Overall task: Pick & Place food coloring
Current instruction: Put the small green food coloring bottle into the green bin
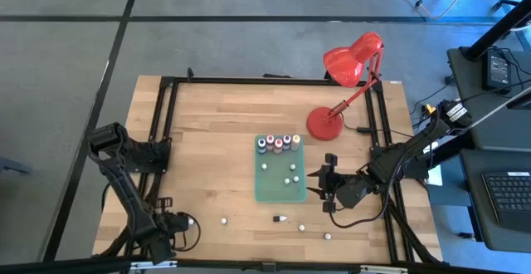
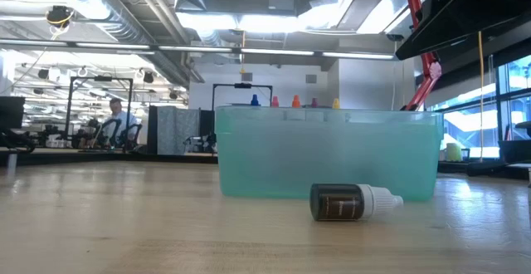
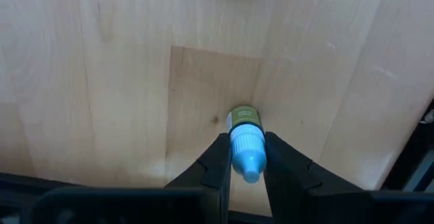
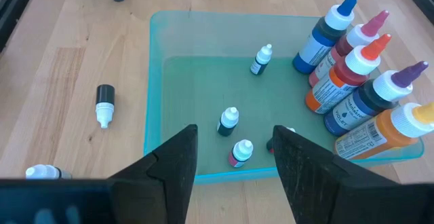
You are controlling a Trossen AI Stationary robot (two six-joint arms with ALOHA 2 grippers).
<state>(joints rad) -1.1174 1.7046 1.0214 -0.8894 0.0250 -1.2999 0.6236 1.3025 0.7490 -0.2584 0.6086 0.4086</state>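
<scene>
Bottles of food coloring lay scattered: one small olive-labelled bottle (image 3: 245, 139) with a pale blue tip sat pinched between the fingers of the left claw (image 3: 245, 166), low in the left wrist view, the claw closed on it down at the lower left of the high view (image 1: 184, 222). A dark bottle (image 2: 353, 201) with a white cap lay on its side on the worktop (image 1: 207, 141), just in front of the green tray (image 1: 280, 193) in the low view and below the tray's lower edge in the high view. Inside the tray stood a few more tiny bottles (image 4: 229, 121), while a row of taller coloured squeeze bottles (image 4: 352, 81) crowded its far end, at the upper right of the right wrist view. Other small bottles (image 4: 104, 103) rested on the bare wood beside the tray. The right claw (image 1: 316, 184) hung just right of the tray, its fingers parted and holding nothing. A red desk lamp (image 1: 348, 79) stood at the upper right of the worktop.
</scene>
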